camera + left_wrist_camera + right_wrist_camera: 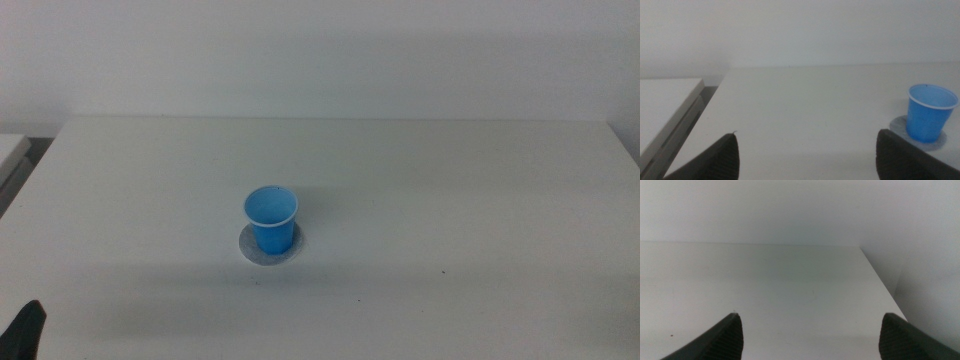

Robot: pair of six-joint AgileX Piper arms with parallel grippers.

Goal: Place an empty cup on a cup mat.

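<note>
The bright blue cup (271, 219) stands upright on the round speckled grey cup mat (249, 246) near the middle of the white table. It looks empty. The left wrist view shows the cup (930, 113) on the mat (898, 124) too, off to one side and beyond the jaws. My left gripper (807, 155) is open and empty, well back from the cup; only its tip shows in the middle view (25, 330) at the bottom left corner. My right gripper (810, 335) is open and empty over bare table and is out of the middle view.
The white table (450, 190) ends at a pale wall at the back. A second grey-white surface (665, 100) stands beside the table's left edge, with a dark gap between. The table's right edge (880, 285) shows in the right wrist view.
</note>
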